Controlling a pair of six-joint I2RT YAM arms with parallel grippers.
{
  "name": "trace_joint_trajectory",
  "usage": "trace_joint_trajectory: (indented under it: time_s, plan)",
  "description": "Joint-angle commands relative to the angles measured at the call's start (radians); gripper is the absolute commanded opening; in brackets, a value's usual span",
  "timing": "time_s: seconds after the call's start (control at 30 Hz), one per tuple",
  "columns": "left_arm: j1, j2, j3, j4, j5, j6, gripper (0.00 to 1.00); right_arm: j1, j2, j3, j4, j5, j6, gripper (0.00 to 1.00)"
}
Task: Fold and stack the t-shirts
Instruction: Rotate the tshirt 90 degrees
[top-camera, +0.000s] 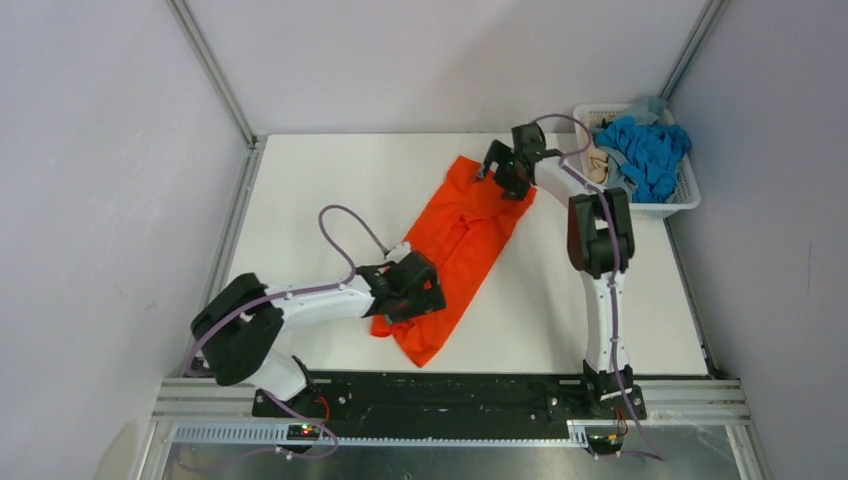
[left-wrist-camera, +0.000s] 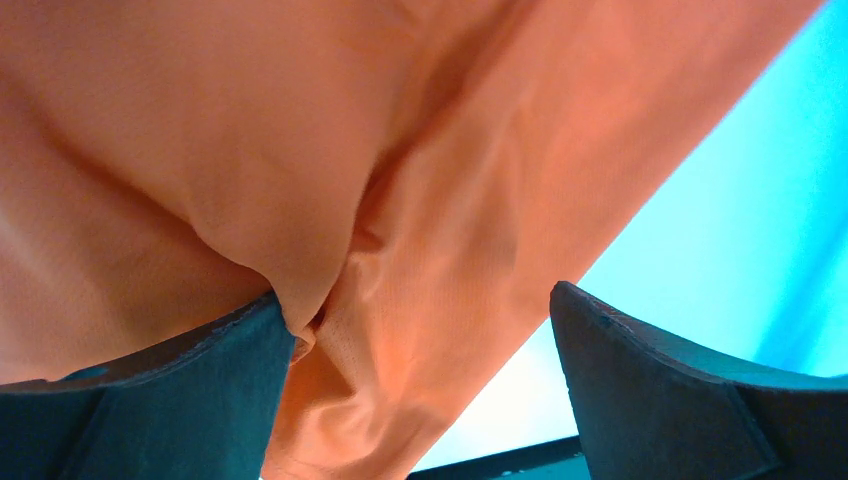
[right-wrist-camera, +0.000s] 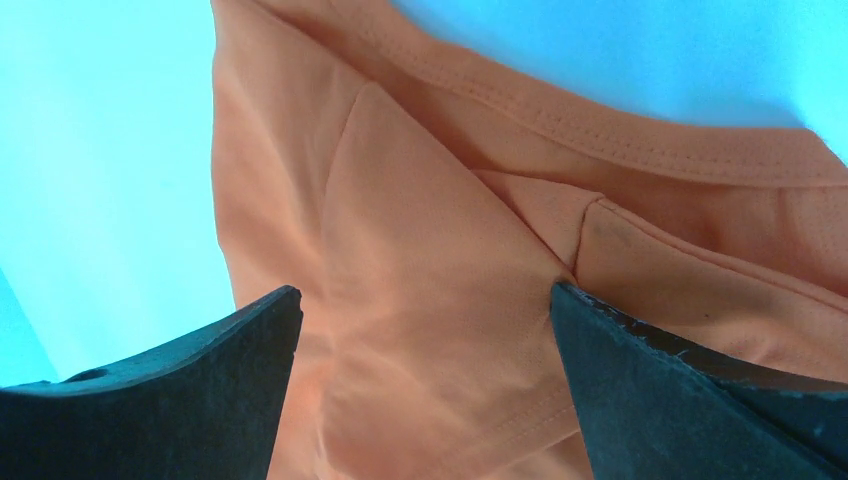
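Orange t-shirt (top-camera: 455, 250) is lying as a long folded strip, diagonal on the counter (top-camera: 320, 180), with both jaws released.
Left jaws are standing wide over its near end and right jaws wide over its far hem, neither grasping cloth. Counter surface is showing wide on both sides. The basket (top-camera: 688, 203) with the blue t-shirt (top-camera: 650, 155) is sitting at the far right corner.

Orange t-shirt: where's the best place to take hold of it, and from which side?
Probably its two short ends, from above. The orange t-shirt lies flat as a long folded strip, so only edges and creases offer purchase. The right pincer, open, hangs over the far end near the stitched edge; the left pincer, open, over a raised crease at the near end.
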Motion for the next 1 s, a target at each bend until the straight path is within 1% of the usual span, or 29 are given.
trace_joint_trajectory:
  time_s: [0.0,0.03,0.1,0.17,0.23,0.33,0.43,0.47,0.5,0.6,0.7,0.77,0.83,0.87,0.9,0.93,0.97]
  plan:
    - [-0.07,0.106,0.063,0.059,0.062,-0.087,1.0,0.069,0.198,0.29,-0.166,-0.032,-0.043,0.99]
    - [-0.078,0.137,0.089,0.064,0.069,-0.09,1.0,0.078,0.247,0.339,-0.176,-0.026,-0.043,0.99]
    - [-0.107,0.177,0.119,0.072,0.082,-0.103,1.0,0.11,0.315,0.494,-0.189,-0.023,-0.037,0.99]
    - [-0.136,0.195,0.137,0.076,0.088,-0.109,1.0,0.124,0.372,0.575,-0.185,-0.048,-0.027,1.0]
    - [-0.162,0.19,0.147,0.077,0.11,-0.1,1.0,0.14,0.399,0.607,-0.162,-0.031,-0.022,0.99]
    - [-0.205,0.128,0.125,0.074,0.109,-0.089,1.0,0.149,0.395,0.617,-0.094,-0.002,-0.01,1.0]
    - [-0.218,0.054,0.031,0.066,0.112,-0.109,1.0,0.144,0.374,0.629,-0.076,0.008,0.013,1.0]
    - [-0.219,0.023,-0.007,0.061,0.125,-0.109,1.0,0.143,0.361,0.634,-0.075,0.005,0.012,1.0]
    - [-0.233,-0.03,-0.047,0.042,0.161,-0.074,1.0,0.147,0.326,0.646,-0.081,0.011,-0.013,0.99]
    - [-0.255,-0.073,-0.044,0.024,0.178,-0.031,1.0,0.15,0.285,0.657,-0.105,0.031,-0.051,1.0]
    - [-0.291,-0.115,-0.006,-0.01,0.223,0.074,1.0,0.147,0.234,0.682,-0.164,0.035,-0.086,0.99]
    - [-0.311,-0.16,0.015,-0.031,0.225,0.13,1.0,0.148,0.175,0.659,-0.185,0.031,-0.136,0.99]
    - [-0.319,-0.237,0.027,-0.075,0.197,0.172,1.0,0.155,0.065,0.603,-0.198,0.018,-0.183,0.99]
    - [-0.32,-0.26,0.028,-0.092,0.186,0.191,1.0,0.163,0.035,0.545,-0.202,0.018,-0.2,0.99]
    - [-0.32,-0.302,0.025,-0.126,0.142,0.196,1.0,0.165,-0.037,0.513,-0.214,0.021,-0.232,0.99]
    - [-0.321,-0.324,0.008,-0.143,0.092,0.199,1.0,0.17,-0.072,0.425,-0.216,0.037,-0.242,0.99]
    - [-0.32,-0.364,0.0,-0.189,0.06,0.194,1.0,0.172,-0.156,0.367,-0.2,0.045,-0.256,0.99]
